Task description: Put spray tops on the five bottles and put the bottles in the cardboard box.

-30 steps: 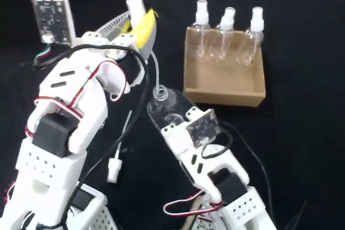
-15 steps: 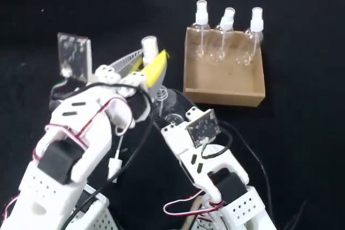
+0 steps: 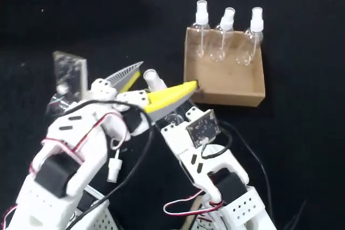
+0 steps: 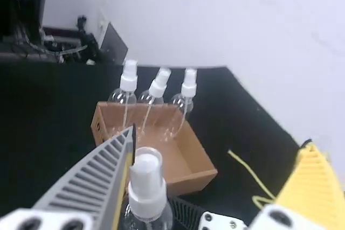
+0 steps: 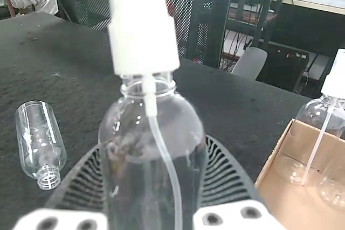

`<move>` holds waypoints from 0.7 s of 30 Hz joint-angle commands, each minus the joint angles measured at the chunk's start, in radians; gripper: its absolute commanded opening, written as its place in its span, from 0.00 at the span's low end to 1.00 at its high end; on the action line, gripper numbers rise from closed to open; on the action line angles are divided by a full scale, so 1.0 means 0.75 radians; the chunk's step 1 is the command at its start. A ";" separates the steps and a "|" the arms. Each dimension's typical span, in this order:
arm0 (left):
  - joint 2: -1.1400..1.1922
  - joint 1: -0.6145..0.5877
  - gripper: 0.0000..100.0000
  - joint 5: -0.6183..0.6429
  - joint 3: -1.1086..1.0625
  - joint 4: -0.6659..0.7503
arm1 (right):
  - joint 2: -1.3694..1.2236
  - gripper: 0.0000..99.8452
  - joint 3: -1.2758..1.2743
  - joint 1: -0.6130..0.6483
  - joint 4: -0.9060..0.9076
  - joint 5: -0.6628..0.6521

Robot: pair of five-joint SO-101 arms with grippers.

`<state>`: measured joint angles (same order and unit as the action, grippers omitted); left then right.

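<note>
Altogether five bottles and five spray tops can be counted. Three capped bottles are stood in a row against the far wall of the single cardboard box, which is set on the black table to the right of and beyond the two arms. A fourth bottle is held upright just beside the near left corner of the box, pinched by the right gripper, whose dark ribbed jaw is seen behind the glass in the right wrist view. A white spray top is seated on the neck of this bottle, and its thin tube is hung down inside. The left gripper is placed around that top with its jaws spread: the grey jaw is seen right beside the top, whether touching cannot be told, while the yellow jaw is kept well apart on the other side. A fifth bottle, uncapped, is laid on its side on the table, apart from the held one. One loose spray top is laid flat on the table on the near side, between the two arms, with its tube pointed away toward the far side.
</note>
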<state>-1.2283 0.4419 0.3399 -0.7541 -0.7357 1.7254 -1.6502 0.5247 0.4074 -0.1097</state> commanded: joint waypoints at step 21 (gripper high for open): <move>-0.812 -0.510 0.44 0.000 -0.852 0.029 | -0.048 0.01 0.668 -0.853 0.393 0.086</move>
<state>-1.7545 0.0706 0.3399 -1.3541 -0.7357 1.7254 -1.2528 -0.0583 0.7020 -0.0315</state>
